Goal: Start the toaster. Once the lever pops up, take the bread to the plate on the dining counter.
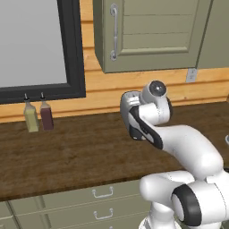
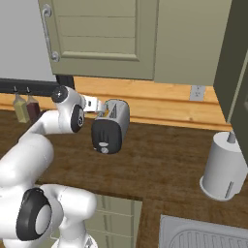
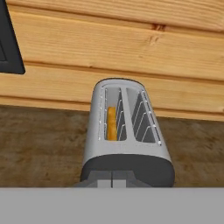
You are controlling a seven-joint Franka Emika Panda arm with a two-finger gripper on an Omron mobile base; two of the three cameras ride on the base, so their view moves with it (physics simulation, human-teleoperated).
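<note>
The toaster (image 2: 111,127) stands on the dark wooden counter (image 2: 164,160) near its back edge, close to the plank wall, with its black end panel turned towards the front edge and the robot. The gripper (image 2: 95,107) sits just in front of and above that panel with its two fingers pressed fully together and nothing between them; in the hand view the joined tips meet the top edge of the toaster's dark end. The bread (image 3: 111,124) sits low in the left slot, showing as a thin golden edge. The main risk, as I judge it, is that the closed tips come down on the casing rather than the lever, so they slip off or shove the light toaster along the counter without starting it. A push off-centre could also twist it towards the wall. The lever itself is hard to pick out on the panel, so its position cannot be told. In the left base view the arm's wrist covers the toaster.
</note>
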